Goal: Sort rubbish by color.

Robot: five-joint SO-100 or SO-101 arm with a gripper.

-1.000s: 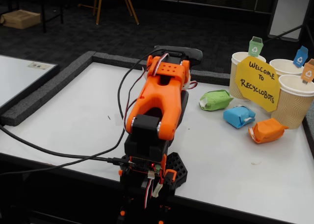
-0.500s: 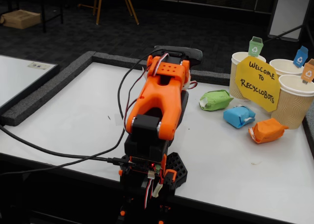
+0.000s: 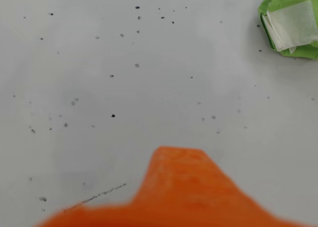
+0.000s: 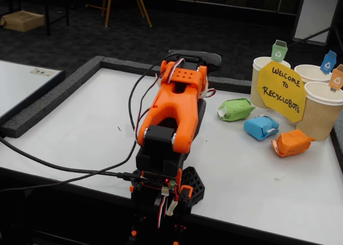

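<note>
The hand (image 3: 176, 187) is a blur; the wrist view's corner crops the green lump (image 3: 293, 23).

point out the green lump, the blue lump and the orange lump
green lump (image 4: 236, 109): fixed view, middle of its wrapping
blue lump (image 4: 260, 127): fixed view, its blue top face
orange lump (image 4: 292, 142): fixed view, centre of its wrapping

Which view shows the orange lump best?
The fixed view: the orange lump lies whole on the white table, apart from the blue lump and just in front of a paper cup. The wrist view misses it entirely, showing only the green lump at its top right corner.
</note>
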